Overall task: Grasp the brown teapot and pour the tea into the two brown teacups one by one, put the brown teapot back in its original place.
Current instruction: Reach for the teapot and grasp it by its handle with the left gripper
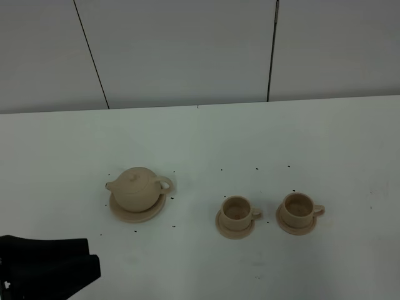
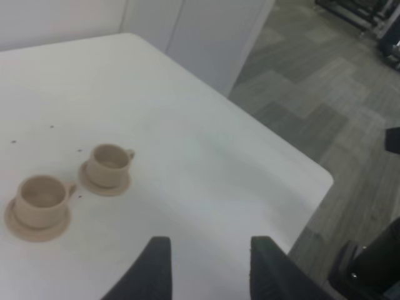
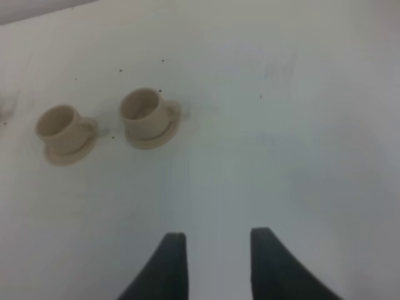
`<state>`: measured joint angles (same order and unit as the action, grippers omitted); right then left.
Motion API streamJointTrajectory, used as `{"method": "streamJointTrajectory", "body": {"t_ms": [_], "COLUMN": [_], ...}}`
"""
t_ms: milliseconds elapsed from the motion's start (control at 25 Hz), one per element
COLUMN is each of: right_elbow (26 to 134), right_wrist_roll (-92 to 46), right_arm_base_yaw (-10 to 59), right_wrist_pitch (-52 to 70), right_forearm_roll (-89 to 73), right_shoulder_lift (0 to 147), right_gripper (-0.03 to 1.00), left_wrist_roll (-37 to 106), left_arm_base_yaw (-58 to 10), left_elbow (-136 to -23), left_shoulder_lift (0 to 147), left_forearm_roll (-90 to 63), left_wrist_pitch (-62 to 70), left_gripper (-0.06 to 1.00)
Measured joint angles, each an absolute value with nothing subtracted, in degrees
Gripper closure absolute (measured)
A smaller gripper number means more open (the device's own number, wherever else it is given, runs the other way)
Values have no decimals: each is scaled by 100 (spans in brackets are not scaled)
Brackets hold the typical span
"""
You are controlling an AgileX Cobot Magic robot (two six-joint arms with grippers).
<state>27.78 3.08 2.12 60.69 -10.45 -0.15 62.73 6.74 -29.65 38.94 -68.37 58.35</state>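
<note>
The brown teapot (image 1: 137,189) stands lid on, on its wide saucer (image 1: 139,215), left of the table's middle, spout to the left and handle to the right. The two brown teacups (image 1: 237,210) (image 1: 299,207) stand on small saucers to its right. They also show in the left wrist view (image 2: 40,195) (image 2: 109,164) and the right wrist view (image 3: 59,125) (image 3: 142,109). I see no dark tea in them. My left gripper (image 2: 209,253) is open and empty, well short of the cups. My right gripper (image 3: 217,244) is open and empty above bare table.
My left arm (image 1: 50,269) is a black mass at the table's front left corner. The white table (image 1: 206,137) ends at a rounded corner (image 2: 322,178) over grey carpet. Small black dots mark the tabletop around the pot and cups.
</note>
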Motion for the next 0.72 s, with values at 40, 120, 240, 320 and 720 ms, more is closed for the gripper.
{"method": "streamJointTrajectory", "body": {"t_ms": [40, 120, 240, 320, 720], "right_elbow": [2778, 2778, 2778, 2778, 2778], "right_wrist_roll": [308, 308, 308, 308, 308], "right_arm_base_yaw": [212, 212, 212, 212, 212], "right_wrist_pitch": [6069, 6069, 6069, 6069, 6067], "right_forearm_roll": [-1045, -1045, -1045, -1045, -1045], "right_shoulder_lift": [-15, -15, -15, -15, -34], "right_gripper": [72, 72, 72, 72, 72], "left_wrist_roll": [6259, 6220, 5959, 5639, 5352], "left_arm_base_yaw": [674, 674, 674, 674, 674], "left_elbow": [-2991, -3083, -3417, -3765, -5554], "left_shoulder_lift": [3894, 3906, 4093, 4416, 6917], "left_forearm_roll": [-6820, -6769, -6473, -6222, -5627], "left_wrist_pitch": [5693, 5425, 5213, 5157, 5353], "left_gripper": [57, 57, 57, 57, 57]}}
